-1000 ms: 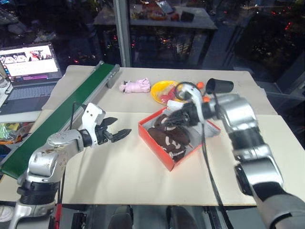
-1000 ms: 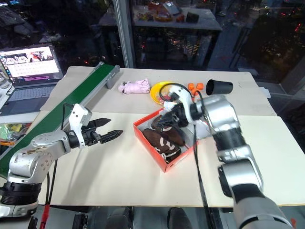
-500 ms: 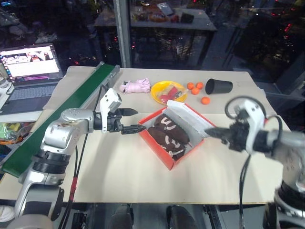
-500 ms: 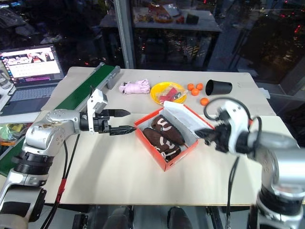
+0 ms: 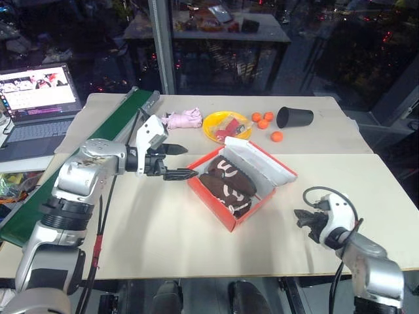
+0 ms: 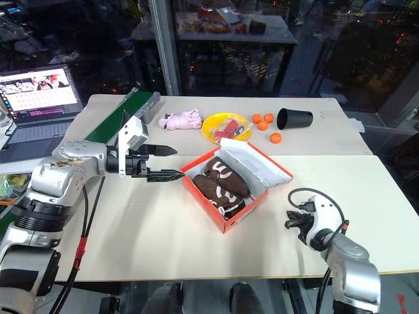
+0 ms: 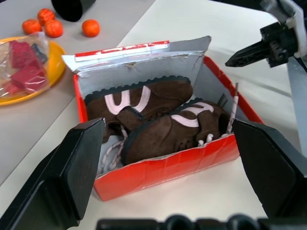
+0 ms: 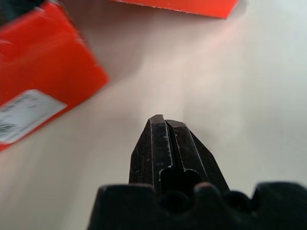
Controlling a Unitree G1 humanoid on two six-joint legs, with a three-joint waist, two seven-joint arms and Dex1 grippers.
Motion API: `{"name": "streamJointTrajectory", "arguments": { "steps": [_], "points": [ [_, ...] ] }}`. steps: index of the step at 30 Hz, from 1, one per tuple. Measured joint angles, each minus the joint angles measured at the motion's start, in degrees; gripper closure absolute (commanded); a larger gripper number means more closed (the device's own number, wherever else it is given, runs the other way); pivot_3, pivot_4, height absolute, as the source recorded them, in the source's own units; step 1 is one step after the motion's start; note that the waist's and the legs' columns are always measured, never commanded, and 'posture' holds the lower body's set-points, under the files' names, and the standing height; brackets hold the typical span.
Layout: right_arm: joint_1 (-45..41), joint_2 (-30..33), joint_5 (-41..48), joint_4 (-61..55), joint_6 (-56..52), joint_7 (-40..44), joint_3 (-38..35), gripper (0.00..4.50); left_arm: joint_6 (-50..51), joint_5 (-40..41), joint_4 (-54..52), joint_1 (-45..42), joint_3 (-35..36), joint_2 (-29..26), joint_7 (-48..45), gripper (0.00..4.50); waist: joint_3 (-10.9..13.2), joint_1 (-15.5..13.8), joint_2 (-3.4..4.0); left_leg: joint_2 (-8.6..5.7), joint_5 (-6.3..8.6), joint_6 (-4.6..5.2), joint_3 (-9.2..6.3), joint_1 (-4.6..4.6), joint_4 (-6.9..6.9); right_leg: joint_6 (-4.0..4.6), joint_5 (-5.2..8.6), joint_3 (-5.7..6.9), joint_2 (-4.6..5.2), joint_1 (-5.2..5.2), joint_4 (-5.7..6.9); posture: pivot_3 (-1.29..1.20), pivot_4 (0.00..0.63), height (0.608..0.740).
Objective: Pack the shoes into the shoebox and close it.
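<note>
The left tool (image 5: 178,161) hovers with its two black fingers spread wide and nothing between them, tips just beside the shoebox's left corner; its silver arm reaches in from the worktop's left edge, bent at the elbow, wrist roughly level. The right tool (image 5: 308,219) sits low near the worktop's front right corner, fingers pressed together on nothing, pointing toward the box from well apart, a black cable looping over its wrist.

The shoebox (image 5: 222,212) is red-orange cardboard, white inside, rectangular, set diagonally at the middle of the pale, matte worktop (image 5: 163,229). Its lid (image 5: 265,160) stands open, leaning back toward the right. Both shoes (image 7: 158,120) lie inside side by side, dark brown and suede-like, with pale stripes, whitish laces and ridged soles.

Toward the far edge lie a pink cloth bundle (image 5: 185,118), a yellow bowl (image 5: 224,125), small orange balls (image 5: 262,120) and a tipped black cup (image 5: 294,117).
</note>
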State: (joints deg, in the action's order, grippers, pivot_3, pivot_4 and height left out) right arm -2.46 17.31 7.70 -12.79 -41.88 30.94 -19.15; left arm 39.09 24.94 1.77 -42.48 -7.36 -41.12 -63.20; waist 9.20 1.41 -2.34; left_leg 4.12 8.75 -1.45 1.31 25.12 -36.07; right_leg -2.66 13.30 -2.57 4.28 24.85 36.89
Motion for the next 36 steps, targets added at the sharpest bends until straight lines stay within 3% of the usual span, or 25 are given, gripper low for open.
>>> {"name": "streamJointTrajectory", "arguments": {
  "steps": [4,10,22,30,36],
  "points": [
    [-5.5,0.2,-3.2,12.7,13.6,-2.4,5.3,4.45,1.4,0.0,-1.8,0.7,1.0,-0.2,1.2,0.00,0.0,0.6,0.01,-0.01,0.00,0.01,0.00,0.00,0.03,-0.12,-0.07,-0.01,-0.01,-0.01,-0.03,0.00,0.150,0.740],
    [-11.1,0.6,-4.6,23.7,24.7,-5.0,7.5,4.45,3.6,0.1,-3.8,2.1,2.7,-1.6,2.4,0.00,0.0,0.9,0.02,-0.01,0.00,0.01,0.00,0.00,0.03,-0.13,-0.07,-0.02,0.00,-0.02,-0.03,0.00,0.150,0.740],
    [-14.7,-2.0,-1.5,27.4,42.7,-7.3,7.4,4.45,5.3,1.0,-5.8,2.6,3.9,-1.9,3.4,0.00,0.0,1.2,0.03,-0.01,-0.01,0.01,-0.02,-0.01,0.03,-0.14,-0.09,-0.03,-0.02,-0.03,0.00,0.00,0.150,0.740],
    [-14.6,-2.1,5.4,18.3,40.4,-4.9,7.7,4.45,5.1,0.9,-5.3,1.8,3.5,-1.7,3.3,0.00,0.0,1.1,0.04,-0.01,-0.01,0.01,-0.02,-0.01,0.02,-0.13,-0.10,-0.03,-0.02,-0.04,0.04,0.00,0.150,0.740],
    [-8.4,2.5,12.0,3.9,27.8,1.3,11.9,4.45,4.8,0.1,-4.0,1.1,3.2,-1.8,3.0,0.00,0.0,0.7,0.04,-0.01,-0.01,0.01,-0.03,-0.01,0.00,-0.13,-0.09,-0.03,-0.02,-0.05,0.05,0.00,0.150,0.740]
  ]
}}
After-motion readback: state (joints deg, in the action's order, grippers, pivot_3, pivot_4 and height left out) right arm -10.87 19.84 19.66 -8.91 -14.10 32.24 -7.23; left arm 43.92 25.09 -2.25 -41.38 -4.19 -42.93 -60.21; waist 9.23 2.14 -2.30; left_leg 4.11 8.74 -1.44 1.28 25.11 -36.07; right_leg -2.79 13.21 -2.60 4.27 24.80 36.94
